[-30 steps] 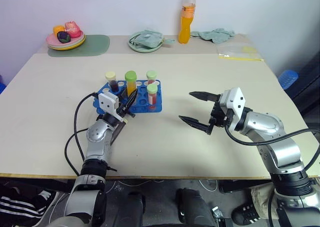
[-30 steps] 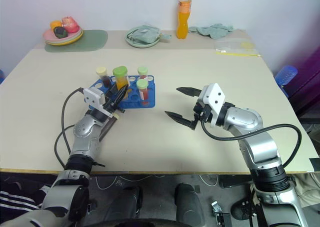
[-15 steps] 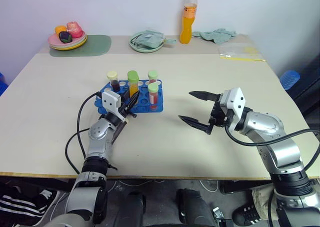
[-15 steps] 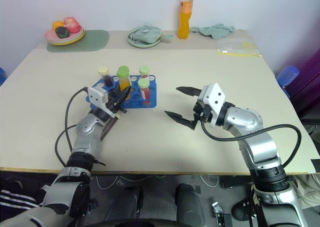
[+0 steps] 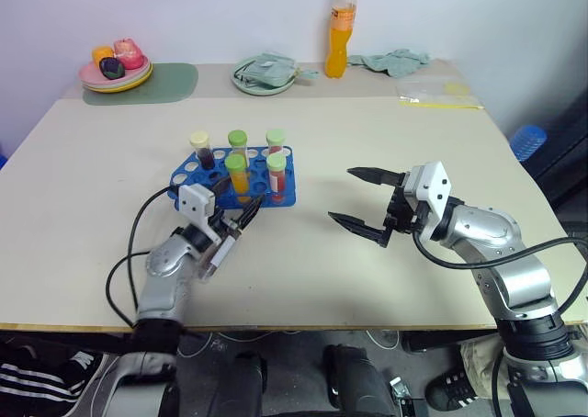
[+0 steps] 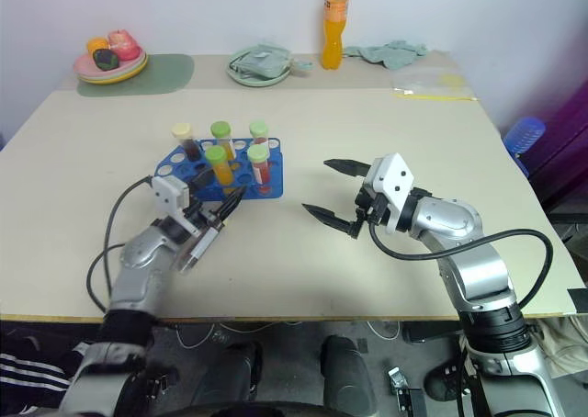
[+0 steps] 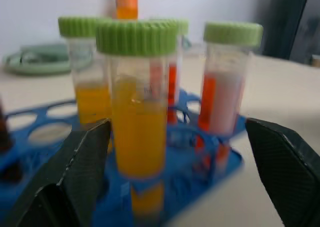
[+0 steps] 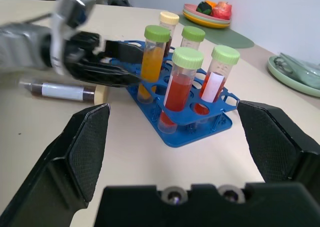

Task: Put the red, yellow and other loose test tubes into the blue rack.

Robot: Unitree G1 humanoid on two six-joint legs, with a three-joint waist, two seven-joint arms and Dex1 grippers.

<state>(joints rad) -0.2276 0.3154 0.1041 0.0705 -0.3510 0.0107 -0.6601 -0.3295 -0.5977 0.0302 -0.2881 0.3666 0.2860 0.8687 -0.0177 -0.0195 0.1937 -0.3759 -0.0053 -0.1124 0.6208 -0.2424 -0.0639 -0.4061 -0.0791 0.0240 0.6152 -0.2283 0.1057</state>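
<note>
The left gripper [image 5: 241, 217] stands spread and empty just short of the blue rack [image 5: 196, 173], clear of the yellow tube [image 5: 237, 172] now seated there. One brown loose tube [image 8: 64, 91] lies on the table beside that arm (easy to miss); I'd approach it low and square. The right gripper [image 5: 365, 199] hangs wide, holding nothing, with bare tabletop [image 5: 386, 132] all around it.

My blue plastic tube rack [image 5: 188, 174] sits left of the table's middle with five clear capped tubes upright in it: two orange-filled [image 5: 237, 172], two red [image 5: 276, 174], one dark with a cream cap [image 5: 201, 149]. One brown tube [image 8: 62, 91] lies flat just beside it.
</note>
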